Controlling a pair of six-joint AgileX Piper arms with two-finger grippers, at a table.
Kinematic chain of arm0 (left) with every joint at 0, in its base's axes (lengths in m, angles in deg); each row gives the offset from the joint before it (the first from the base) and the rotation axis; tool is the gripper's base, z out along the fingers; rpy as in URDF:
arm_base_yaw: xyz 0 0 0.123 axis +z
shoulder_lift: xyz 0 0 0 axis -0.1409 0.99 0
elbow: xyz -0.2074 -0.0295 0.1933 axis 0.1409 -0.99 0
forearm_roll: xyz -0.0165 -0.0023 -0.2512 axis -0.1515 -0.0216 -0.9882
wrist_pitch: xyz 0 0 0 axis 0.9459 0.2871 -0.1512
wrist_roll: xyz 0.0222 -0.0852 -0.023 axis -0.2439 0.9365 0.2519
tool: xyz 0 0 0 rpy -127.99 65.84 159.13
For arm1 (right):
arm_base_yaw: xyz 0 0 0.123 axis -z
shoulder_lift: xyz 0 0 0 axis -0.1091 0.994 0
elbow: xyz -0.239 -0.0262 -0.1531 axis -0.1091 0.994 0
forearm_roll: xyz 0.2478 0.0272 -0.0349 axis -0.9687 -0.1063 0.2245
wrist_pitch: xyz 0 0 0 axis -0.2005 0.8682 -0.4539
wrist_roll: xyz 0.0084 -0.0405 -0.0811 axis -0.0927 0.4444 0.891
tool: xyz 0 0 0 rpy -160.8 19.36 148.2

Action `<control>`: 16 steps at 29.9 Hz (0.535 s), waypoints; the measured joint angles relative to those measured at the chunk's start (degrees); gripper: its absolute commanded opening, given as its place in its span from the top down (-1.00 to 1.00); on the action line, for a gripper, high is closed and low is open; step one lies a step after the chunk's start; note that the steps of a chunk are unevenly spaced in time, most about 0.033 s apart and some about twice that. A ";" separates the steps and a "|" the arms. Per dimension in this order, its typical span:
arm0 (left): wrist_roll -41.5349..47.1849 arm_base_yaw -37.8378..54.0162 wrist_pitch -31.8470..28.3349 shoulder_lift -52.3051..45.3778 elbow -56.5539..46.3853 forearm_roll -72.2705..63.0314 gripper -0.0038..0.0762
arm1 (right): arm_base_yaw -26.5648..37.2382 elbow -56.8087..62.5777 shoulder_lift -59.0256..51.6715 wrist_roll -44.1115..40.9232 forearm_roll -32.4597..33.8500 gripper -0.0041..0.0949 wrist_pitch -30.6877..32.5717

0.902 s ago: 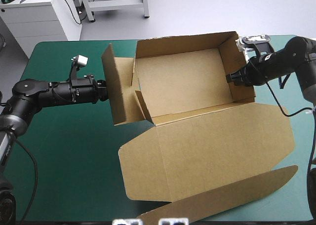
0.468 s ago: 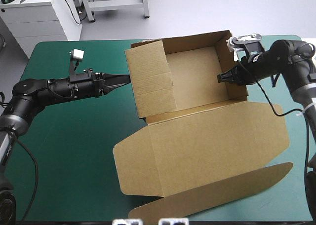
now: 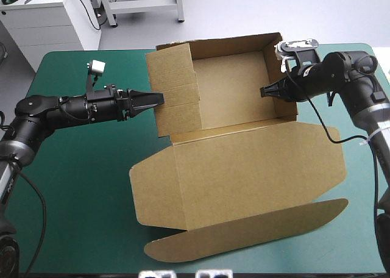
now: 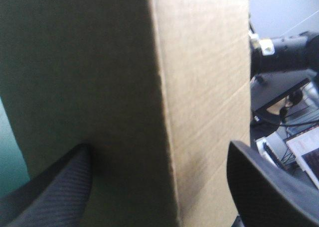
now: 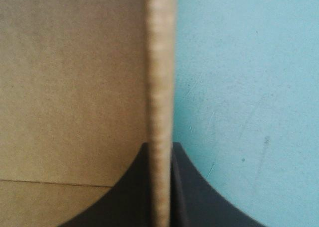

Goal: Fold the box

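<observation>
The brown box (image 3: 231,89) stands as an open tray at the table's far side. Its walls are raised and its lid (image 3: 244,168) lies flat toward the front. My left gripper (image 3: 153,99) is at the outside of the box's left wall (image 3: 173,95), fingers open. In the left wrist view the wall's corner (image 4: 164,87) fills the space ahead of the left gripper (image 4: 159,147), between its spread fingers. My right gripper (image 3: 265,91) is shut on the box's right wall. Its wrist view shows the board's edge (image 5: 160,77) pinched in the right gripper (image 5: 160,146).
The lid's long rounded flap (image 3: 244,235) lies near the table's front edge. The teal-green cover (image 3: 79,186) shows to the left of the box. The box's back wall (image 3: 219,45) stands at the table's far edge. The right arm (image 4: 289,53) shows to the right of the box.
The left wall, earlier splayed outward, now leans inward. The box has slid to the left. My left gripper has let go and opened. My right gripper followed, still clamped on the right wall.
</observation>
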 measured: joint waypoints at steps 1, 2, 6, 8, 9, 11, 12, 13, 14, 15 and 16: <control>1.25 -0.74 -0.37 0.00 0.97 2.50 -0.44 | 0.00 0.00 0.00 -0.41 0.00 0.94 -0.27; 3.42 -1.84 -1.36 0.00 2.70 5.08 -0.44 | 0.00 0.00 0.00 -0.60 0.00 0.94 -0.50; 11.53 -7.31 -6.85 0.05 9.22 15.53 -0.32 | 0.00 0.00 0.00 -1.67 0.00 0.94 -1.47; 17.93 -10.94 -9.98 0.30 13.46 24.40 -0.26 | 0.00 0.00 0.00 -2.19 0.00 0.94 -1.90; 19.84 -12.24 -10.75 0.57 15.23 27.87 -0.25 | 0.00 0.00 0.00 -2.46 0.00 0.94 -2.15; 26.60 -14.77 -11.20 1.23 19.25 35.72 -0.24 | 0.00 0.00 0.00 -2.95 0.00 0.94 -2.51; 29.95 -16.61 -11.07 1.91 21.83 40.78 -0.24 | 0.00 0.00 0.00 -3.13 0.00 0.94 -2.58; 33.35 -17.76 -10.93 2.47 23.45 44.05 -0.24 | 0.00 0.00 0.00 -3.51 0.00 0.94 -2.63; 36.37 -19.11 -10.65 3.23 25.29 48.03 -0.24 | 0.00 0.00 0.00 -3.51 0.00 0.94 -2.77; 39.30 -20.54 -10.24 4.11 27.21 52.41 -0.24 | 0.00 0.00 0.00 -3.51 0.00 0.94 -2.91; 42.10 -21.37 -10.09 4.68 28.29 55.11 -0.24 | 0.00 0.00 0.00 -3.51 0.06 0.94 -3.04</control>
